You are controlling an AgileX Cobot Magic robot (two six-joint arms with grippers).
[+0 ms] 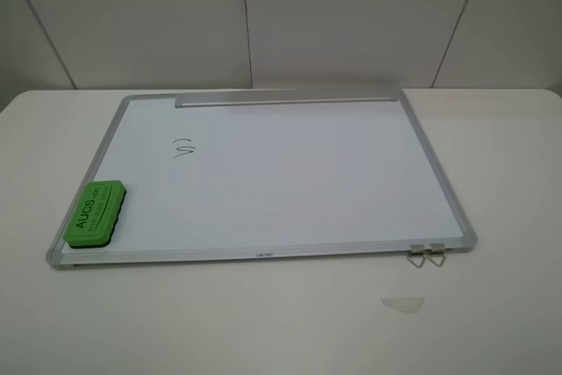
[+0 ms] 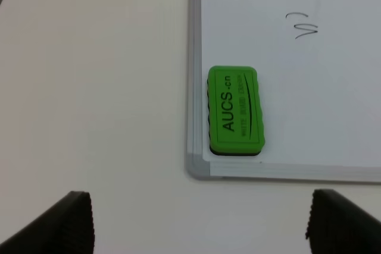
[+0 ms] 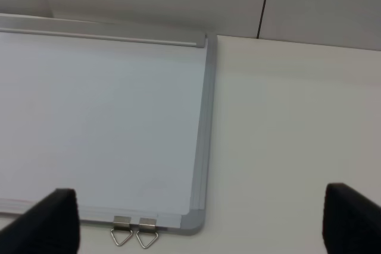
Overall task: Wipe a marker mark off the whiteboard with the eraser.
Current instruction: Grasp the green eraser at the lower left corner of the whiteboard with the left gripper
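The whiteboard (image 1: 290, 182) lies flat on the table, with its grey tray strip (image 1: 285, 100) along the far edge. The green eraser (image 1: 95, 212) rests on the board's front-left corner, lettering up. The marker mark (image 1: 184, 147) is a small black squiggle on the left half of the board, well behind the eraser. In the left wrist view my left gripper (image 2: 199, 206) is open over bare table, short of the eraser (image 2: 234, 111), and the mark (image 2: 302, 26) lies beyond. My right gripper (image 3: 198, 206) is open near the board's front-right corner (image 3: 193, 221). Neither gripper appears in the exterior high view.
Two metal clips (image 1: 426, 255) hang off the board's front edge near the right corner, also visible as clips (image 3: 134, 233) in the right wrist view. A small clear scrap (image 1: 402, 304) lies on the white table (image 1: 509, 173) in front of them. A panelled wall stands behind the table.
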